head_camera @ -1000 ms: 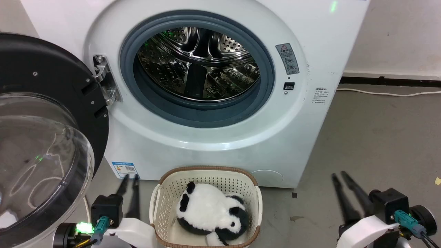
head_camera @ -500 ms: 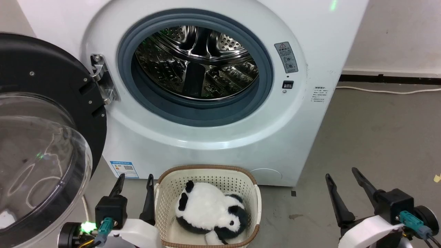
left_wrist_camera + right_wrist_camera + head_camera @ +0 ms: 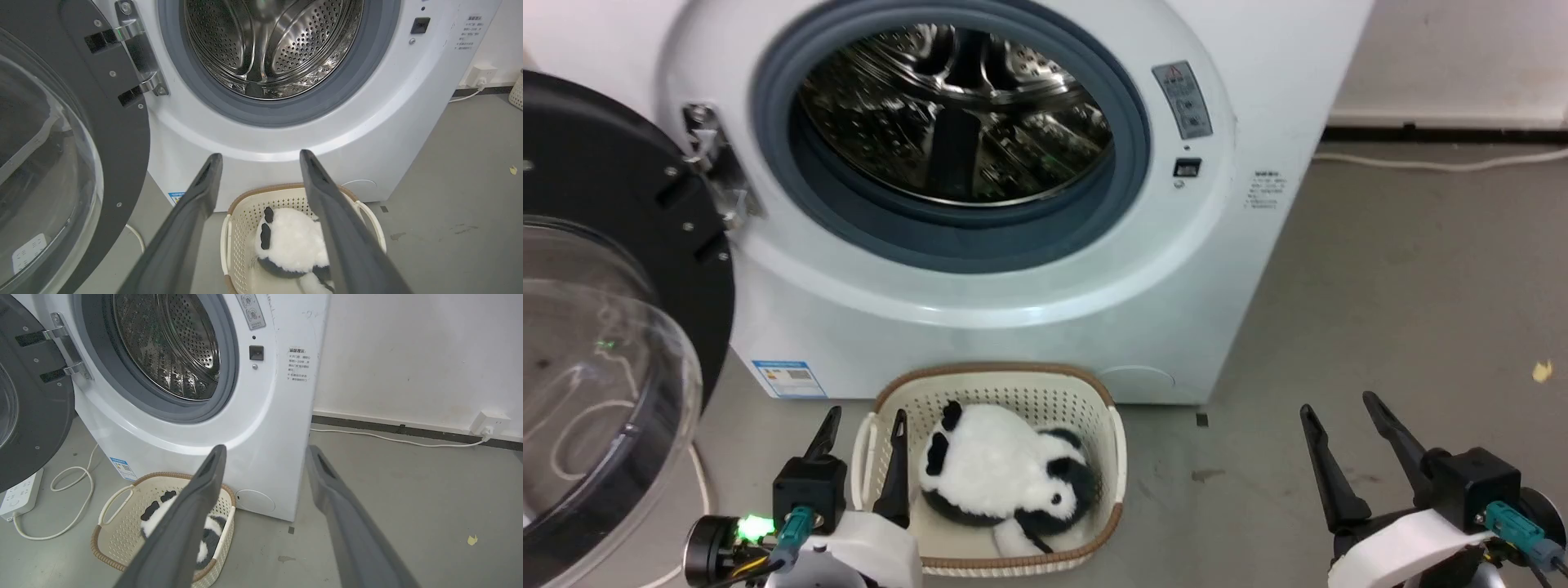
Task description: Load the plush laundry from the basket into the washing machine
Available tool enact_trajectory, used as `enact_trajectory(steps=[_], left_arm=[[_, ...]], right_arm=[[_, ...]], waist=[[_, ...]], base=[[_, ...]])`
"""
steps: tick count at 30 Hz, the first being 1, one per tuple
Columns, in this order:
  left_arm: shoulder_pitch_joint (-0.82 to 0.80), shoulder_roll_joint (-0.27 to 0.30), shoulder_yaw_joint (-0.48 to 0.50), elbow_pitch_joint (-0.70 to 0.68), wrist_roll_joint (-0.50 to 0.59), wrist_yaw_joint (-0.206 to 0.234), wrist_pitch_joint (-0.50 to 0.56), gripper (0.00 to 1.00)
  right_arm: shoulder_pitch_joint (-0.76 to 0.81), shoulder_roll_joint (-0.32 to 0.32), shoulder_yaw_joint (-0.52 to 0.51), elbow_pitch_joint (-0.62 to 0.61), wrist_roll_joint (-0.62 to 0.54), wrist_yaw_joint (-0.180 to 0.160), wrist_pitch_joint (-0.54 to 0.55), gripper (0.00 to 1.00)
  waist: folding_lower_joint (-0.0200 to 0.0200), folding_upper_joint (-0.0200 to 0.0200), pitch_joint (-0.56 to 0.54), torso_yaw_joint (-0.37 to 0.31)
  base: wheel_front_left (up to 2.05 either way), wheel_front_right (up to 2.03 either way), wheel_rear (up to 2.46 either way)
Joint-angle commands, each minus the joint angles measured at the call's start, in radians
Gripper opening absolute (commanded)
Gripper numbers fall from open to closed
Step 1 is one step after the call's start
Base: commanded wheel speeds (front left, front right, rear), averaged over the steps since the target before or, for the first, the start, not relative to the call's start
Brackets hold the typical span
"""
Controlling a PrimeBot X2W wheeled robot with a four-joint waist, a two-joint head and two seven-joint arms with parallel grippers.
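The panda (image 3: 990, 464) is white with black ears, the basket (image 3: 1045, 402) cream (brown-rimmed, perforated), the washing machine (image 3: 1013, 347) white.

Grey stained floor (image 3: 1405, 286); white scuffed wall (image 3: 408, 355); dark skirting (image 3: 408, 430); white cable (image 3: 388, 437) running to wall socket (image 3: 488, 421).

Both arms sit low with fingers pointing up the head view. The left gripper (image 3: 866, 414), two long dark tapered fingers on a black wrist block, is spread wide. The right gripper (image 3: 1338, 403) is the same deal, fingers splayed apart in a V.
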Motion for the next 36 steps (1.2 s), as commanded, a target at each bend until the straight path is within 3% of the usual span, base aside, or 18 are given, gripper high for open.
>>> enact_trajectory(steps=[1,18,36], left_arm=[[-0.023,0.003,-0.009,0.014,0.000,0.000,-0.010,1.00],[-0.188,0.020,-0.066,0.278,0.005,-0.009,-0.047,1.00],[-0.388,0.055,-0.105,0.549,-0.024,-0.020,-0.017,1.00]], right_arm=[[-0.022,0.001,0.000,0.005,0.013,0.000,-0.011,1.00],[-0.069,0.002,0.011,0.018,0.093,0.000,-0.051,1.00],[-0.121,0.002,0.028,0.011,0.163,0.000,-0.089,1.00]], waist=[[0.0000,0.0000,0.020,-0.014],[0.0000,0.0000,0.159,-0.096],[0.0000,0.0000,0.324,-0.158]], base=[[0.00,0.00,0.00],[0.00,0.00,0.00],[0.00,0.00,0.00]])
